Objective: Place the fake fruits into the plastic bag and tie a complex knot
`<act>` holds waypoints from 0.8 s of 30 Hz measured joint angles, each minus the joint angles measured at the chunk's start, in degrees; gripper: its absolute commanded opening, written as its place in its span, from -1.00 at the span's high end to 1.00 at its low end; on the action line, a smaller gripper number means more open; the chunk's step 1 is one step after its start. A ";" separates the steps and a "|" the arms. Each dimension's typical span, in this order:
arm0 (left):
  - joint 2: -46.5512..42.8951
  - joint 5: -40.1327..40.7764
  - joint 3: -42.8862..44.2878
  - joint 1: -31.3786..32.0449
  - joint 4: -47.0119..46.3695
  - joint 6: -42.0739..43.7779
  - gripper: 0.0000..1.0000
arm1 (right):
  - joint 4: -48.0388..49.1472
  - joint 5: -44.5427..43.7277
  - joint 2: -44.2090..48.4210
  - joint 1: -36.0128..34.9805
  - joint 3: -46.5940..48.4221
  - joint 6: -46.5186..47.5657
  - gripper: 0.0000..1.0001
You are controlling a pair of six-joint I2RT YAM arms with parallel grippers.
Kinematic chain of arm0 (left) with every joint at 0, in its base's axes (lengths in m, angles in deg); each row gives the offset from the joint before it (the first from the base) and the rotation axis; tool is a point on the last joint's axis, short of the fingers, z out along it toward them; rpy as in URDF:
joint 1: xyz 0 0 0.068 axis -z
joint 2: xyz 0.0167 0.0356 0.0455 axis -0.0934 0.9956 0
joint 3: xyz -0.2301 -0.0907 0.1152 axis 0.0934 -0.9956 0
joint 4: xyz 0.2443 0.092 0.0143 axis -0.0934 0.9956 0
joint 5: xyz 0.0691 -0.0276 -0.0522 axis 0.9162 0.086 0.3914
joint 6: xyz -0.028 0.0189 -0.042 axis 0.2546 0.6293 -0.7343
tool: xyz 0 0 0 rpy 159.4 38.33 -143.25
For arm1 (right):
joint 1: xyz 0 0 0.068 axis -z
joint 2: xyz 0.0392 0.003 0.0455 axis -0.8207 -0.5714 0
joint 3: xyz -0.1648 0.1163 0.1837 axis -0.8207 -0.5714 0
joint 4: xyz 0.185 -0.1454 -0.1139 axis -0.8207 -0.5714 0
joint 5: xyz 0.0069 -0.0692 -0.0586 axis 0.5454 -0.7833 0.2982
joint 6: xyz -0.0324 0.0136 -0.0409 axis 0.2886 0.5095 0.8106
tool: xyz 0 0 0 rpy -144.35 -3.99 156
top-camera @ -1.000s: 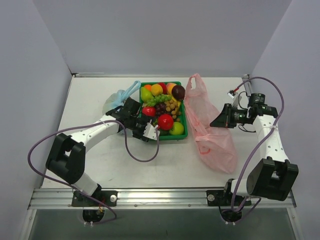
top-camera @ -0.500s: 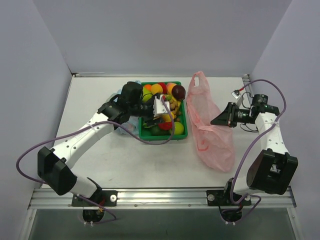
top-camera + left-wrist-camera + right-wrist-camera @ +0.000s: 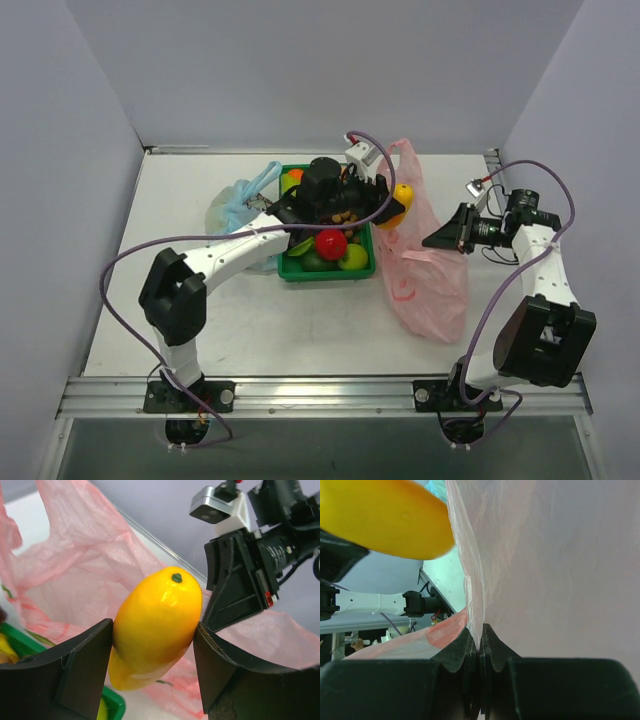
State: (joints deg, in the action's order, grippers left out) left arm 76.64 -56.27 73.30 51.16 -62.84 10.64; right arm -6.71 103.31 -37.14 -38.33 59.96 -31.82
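A yellow mango (image 3: 401,198) is clamped between the fingers of my left gripper (image 3: 397,205), which hangs over the left rim of the pale-pink plastic bag (image 3: 428,290). The left wrist view shows the mango (image 3: 155,625) filling the left gripper (image 3: 152,630), with pink film behind it. On the bag's right edge, my right gripper (image 3: 438,240) is shut, its jaws pinching a fold of the film (image 3: 479,642) and holding that side up. Other fake fruits, among them a red apple (image 3: 331,243), lie in the green tray (image 3: 330,276). No knot shows.
A light-blue plastic bag (image 3: 235,205) lies left of the tray, under the left arm. The left arm reaches across the tray. The bag's far handle (image 3: 400,158) stands up by the left wrist. White walls close in the table at the back and sides.
My left gripper has swung from the tray's near-left corner across the tray to the pink bag's left rim, now with the mango in it. The right gripper has kept its pinch and barely shifted.
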 measured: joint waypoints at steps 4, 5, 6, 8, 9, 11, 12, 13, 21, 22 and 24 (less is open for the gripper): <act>5.29 3.89 1.44 1.70 -3.34 -7.89 -0.04 | 0.00 1.49 -0.55 0.52 0.00 0.04 1.00; 6.36 4.66 1.95 2.05 -4.09 -9.22 -0.04 | -0.02 2.05 -0.87 0.70 0.00 0.07 1.00; 7.37 5.42 2.58 2.29 -4.61 -10.36 -0.05 | 0.00 2.56 -1.25 0.83 0.00 0.07 1.00; 9.33 7.10 4.22 2.80 -5.46 -12.28 -0.06 | 0.00 3.34 -2.10 1.33 -0.02 0.09 1.00; 10.12 7.89 5.03 2.95 -5.97 -12.85 -0.08 | -0.02 3.80 -2.54 1.68 -0.04 0.11 1.00; 11.72 9.86 6.88 3.13 -6.99 -13.86 -0.08 | 0.00 4.70 -3.32 2.43 -0.04 0.13 1.00; 12.41 10.84 7.74 3.17 -7.39 -14.23 -0.08 | -0.02 5.31 -3.74 2.80 -0.07 0.15 1.00; 13.11 11.93 8.63 3.17 -7.58 -14.62 -0.09 | 0.00 6.01 -4.28 3.19 -0.07 0.15 1.00; 19.93 17.20 12.94 3.23 -8.41 -17.05 -0.28 | -0.02 9.62 -8.48 4.66 -0.09 0.39 1.00; 20.55 17.29 12.94 3.28 -8.41 -17.18 -0.29 | -0.02 9.94 -8.63 4.79 -0.09 0.46 1.00; 22.05 17.18 12.94 3.30 -8.26 -17.31 -0.65 | -0.04 10.40 -8.68 4.96 -0.09 0.59 1.00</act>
State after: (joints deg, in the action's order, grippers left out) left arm 98.70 -39.09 86.24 54.46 -71.10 -6.67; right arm -6.75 113.72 -45.81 -33.37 59.88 -31.23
